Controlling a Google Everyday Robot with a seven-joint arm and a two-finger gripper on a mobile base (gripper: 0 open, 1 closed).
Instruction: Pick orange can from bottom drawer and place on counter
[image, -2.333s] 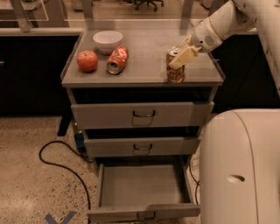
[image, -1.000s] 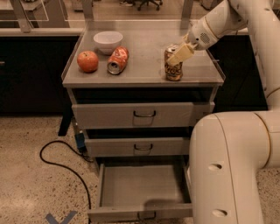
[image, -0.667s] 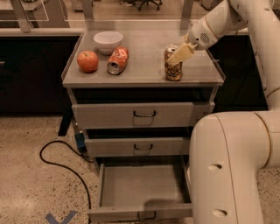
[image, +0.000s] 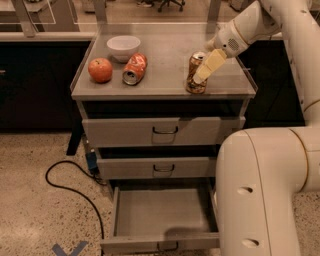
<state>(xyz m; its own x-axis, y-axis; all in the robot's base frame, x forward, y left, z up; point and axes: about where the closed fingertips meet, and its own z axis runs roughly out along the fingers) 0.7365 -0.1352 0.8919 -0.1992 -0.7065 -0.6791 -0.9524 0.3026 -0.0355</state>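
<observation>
We see our gripper (image: 201, 74) at the orange can (image: 192, 86), open counter (image: 165, 60) in the middle, apple (image: 100, 69), tipped can (image: 134, 69), bowl (image: 123, 46) blocking left.

Gripper (image: 204, 72): pale cream-yellow, upper right of centre, at orange can (image: 191, 76). Orange can: dark brownish-orange, silver top. Counter (image: 165, 55): matte grey. Bottom drawer (image: 160, 215): grey, dark handle. Apple (image: 100, 69): red-orange. Bowl (image: 123, 47): white. Lying can (image: 134, 69): bright orange-red, white marks. Arm (image: 265, 190): white. Floor (image: 30, 210): speckled beige, blue cross lower left. Cable (image: 65, 181): black.
</observation>
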